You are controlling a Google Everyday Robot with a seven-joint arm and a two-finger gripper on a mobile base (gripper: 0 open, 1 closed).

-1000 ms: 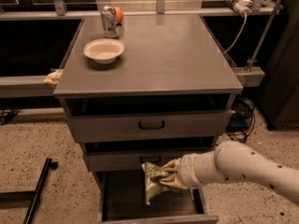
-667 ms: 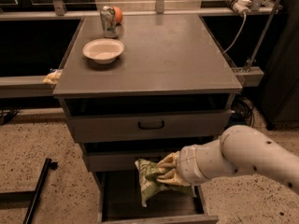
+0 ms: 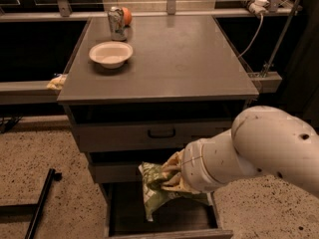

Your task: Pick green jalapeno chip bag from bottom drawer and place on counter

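The green jalapeno chip bag (image 3: 153, 189) is crinkled green with pale patches and hangs above the open bottom drawer (image 3: 164, 218), in front of the middle drawer. My gripper (image 3: 172, 177) is shut on the bag's right side, with the big white arm (image 3: 249, 151) reaching in from the right. The counter (image 3: 179, 59) is the flat grey cabinet top above, well higher than the bag. The arm hides the right part of the bag and drawer.
A white bowl (image 3: 110, 54) sits on the counter's left side. A can (image 3: 116, 23) and an orange ball (image 3: 126, 16) stand at the back left. A yellowish packet (image 3: 56, 82) lies on the left ledge. A cable (image 3: 251, 31) hangs at the right.
My gripper has lifted the bag up and out of the bottom drawer and carried it a little left. The arm has swung closer to the camera.
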